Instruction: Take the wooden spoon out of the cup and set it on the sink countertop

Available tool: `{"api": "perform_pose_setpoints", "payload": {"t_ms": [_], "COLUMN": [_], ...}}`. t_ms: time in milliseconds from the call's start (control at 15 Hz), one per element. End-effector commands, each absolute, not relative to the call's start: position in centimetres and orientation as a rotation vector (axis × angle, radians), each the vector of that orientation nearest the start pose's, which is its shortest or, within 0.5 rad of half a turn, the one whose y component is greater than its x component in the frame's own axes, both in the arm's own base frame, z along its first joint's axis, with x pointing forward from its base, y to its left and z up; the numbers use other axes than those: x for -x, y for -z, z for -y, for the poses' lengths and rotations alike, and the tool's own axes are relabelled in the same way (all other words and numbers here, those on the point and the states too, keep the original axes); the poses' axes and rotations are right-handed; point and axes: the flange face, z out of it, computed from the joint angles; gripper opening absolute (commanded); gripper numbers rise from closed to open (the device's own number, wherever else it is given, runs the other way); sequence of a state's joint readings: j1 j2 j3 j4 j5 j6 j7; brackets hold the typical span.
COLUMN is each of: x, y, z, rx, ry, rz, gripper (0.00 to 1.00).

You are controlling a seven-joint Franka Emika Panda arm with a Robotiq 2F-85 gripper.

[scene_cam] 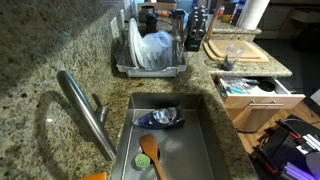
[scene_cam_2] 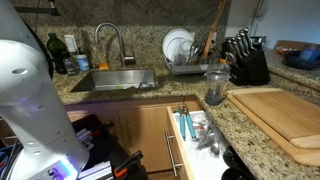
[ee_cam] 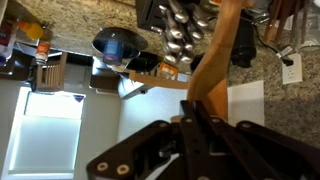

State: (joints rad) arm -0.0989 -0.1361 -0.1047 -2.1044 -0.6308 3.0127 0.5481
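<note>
Wrist view has the best look at it: the gripper point(ee_cam: 197, 112) comes in from the bottom of the picture, and its dark fingers are pinched together on the wooden spoon point(ee_cam: 222, 50), so it's clamped on the wood, not open. From there the spoon runs up and a bit right as a plain light-brown strip, smooth and unpainted. Which end is which is hard to tell from that angle. Behind it you can make out the knife block point(ee_cam: 185, 25) and a dark bowl point(ee_cam: 118, 42).

In an exterior view the wooden spoon point(scene_cam_2: 211, 35) shows as a long, thin, light-brown stick. It is tilted, its top end runs off the upper edge, and its lower end is right at the rim of the glass cup point(scene_cam_2: 215, 85). Can't tell if the tip is inside the cup or just above it.

The cup stands on the speckled brown-beige sink countertop point(scene_cam_2: 150, 96), just left of the cutting board point(scene_cam_2: 280, 115) and near the knife block point(scene_cam_2: 246, 62). The dish rack point(scene_cam_2: 185, 62) sits farther back.

In an exterior view the sink countertop point(scene_cam: 60, 40) wraps around the steel basin, where a shorter orange-brown utensil point(scene_cam: 150, 152) lies near a green scrub brush.
</note>
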Motion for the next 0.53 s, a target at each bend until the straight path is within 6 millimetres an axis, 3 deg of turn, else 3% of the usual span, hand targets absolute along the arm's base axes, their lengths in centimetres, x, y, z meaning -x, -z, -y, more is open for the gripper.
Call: {"api": "perform_pose_setpoints", "payload": {"t_ms": [0,467], "x": [-56.1,-56.9], "y": [-56.1,-50.6], "z": [8.2,8.9], "rx": [2.856,2.973], "ry": [1.581,1.293], "rz": [-0.285,-0.329], "gripper": [0.02,0.02]}}
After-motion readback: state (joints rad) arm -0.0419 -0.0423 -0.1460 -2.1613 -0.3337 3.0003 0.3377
